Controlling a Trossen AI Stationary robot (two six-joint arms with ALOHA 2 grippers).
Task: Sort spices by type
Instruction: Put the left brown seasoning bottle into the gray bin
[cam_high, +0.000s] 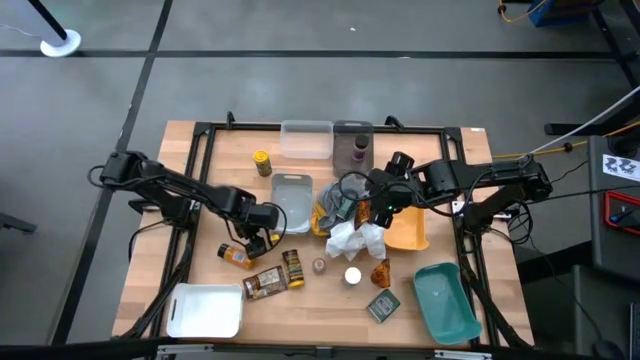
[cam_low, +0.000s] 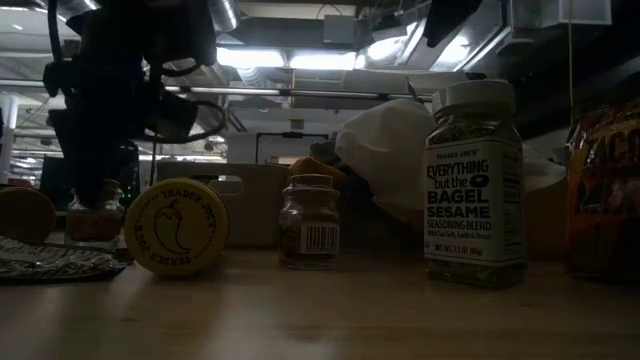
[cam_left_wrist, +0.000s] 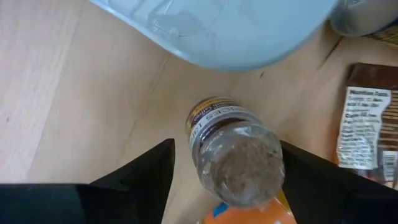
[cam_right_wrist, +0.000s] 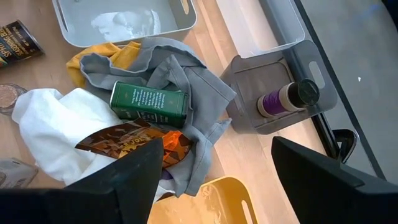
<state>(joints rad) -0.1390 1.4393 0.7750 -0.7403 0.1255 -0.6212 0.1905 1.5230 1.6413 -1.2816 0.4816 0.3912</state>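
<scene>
Right, we have the left gripper low over the tabletop, left of centre in the high view, fingers spread wide on either side of a small upright glass jar. They are released, not touching it as far as we can see. A grey tray sits just beyond that jar, and a brown packet lies at the right edge of the left wrist picture.

Over on the other side, the right gripper hangs above the pile of cloths at centre frame, fingers parted with nothing between them. Below it we see a green tin resting on the grey cloth, with a white cloth beside it. A dark purple jar stands upright in a small grey tray near the top of the high view.

Elsewhere in the high view, a yellow jar stands alone in the upper left of the tabletop, a dark flat tin sits lower right beside the teal tray, and a white tray occupies the lower left corner.
</scene>
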